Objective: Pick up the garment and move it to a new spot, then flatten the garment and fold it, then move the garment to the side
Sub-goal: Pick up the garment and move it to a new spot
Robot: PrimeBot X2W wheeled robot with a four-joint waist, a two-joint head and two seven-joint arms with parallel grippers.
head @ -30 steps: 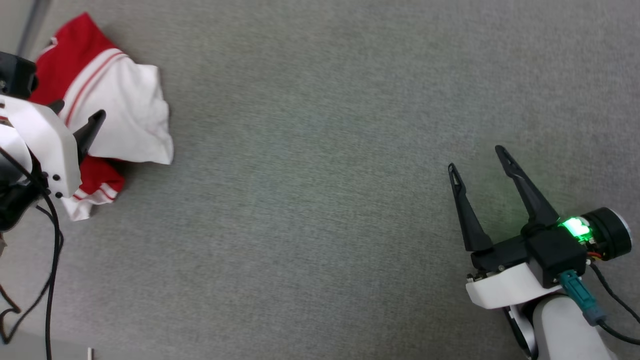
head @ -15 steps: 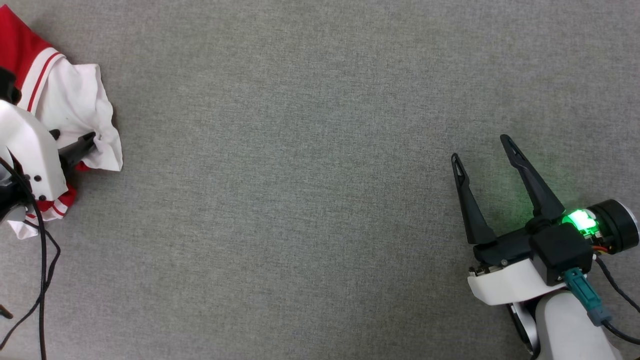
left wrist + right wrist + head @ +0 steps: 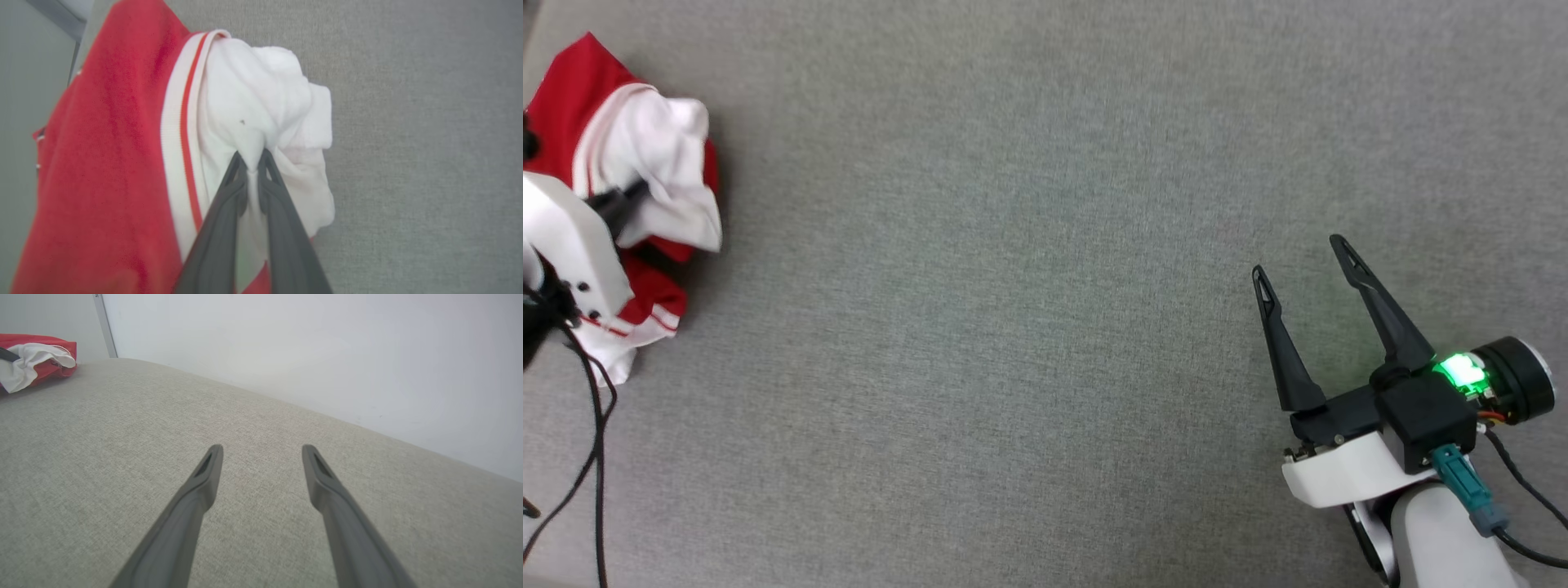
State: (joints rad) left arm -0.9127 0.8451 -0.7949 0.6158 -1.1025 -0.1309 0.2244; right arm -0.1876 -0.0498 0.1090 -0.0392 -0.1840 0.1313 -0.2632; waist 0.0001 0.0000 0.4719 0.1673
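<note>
The garment [image 3: 645, 155] is a bunched red shirt with a white sleeve and red-white striped trim, lying at the far left of the grey surface. My left gripper [image 3: 252, 160] is shut on a pinched fold of the white sleeve [image 3: 261, 102]; its dark fingers [image 3: 617, 204] show in the head view beside the pale wrist. The garment [image 3: 36, 363] also appears small at the upper left of the right wrist view. My right gripper [image 3: 1303, 257] stands open at the lower right, far from the cloth, and its fingers [image 3: 204, 477] hold nothing.
The grey fabric surface [image 3: 1013, 286] stretches wide between the two arms. A pale wall [image 3: 327, 355] runs behind its far edge. Black cables [image 3: 596, 425] hang from my left arm at the lower left.
My left gripper has shut on the white sleeve, which now bunches up around its fingers. The head view has shifted. The right gripper keeps its open stance.
</note>
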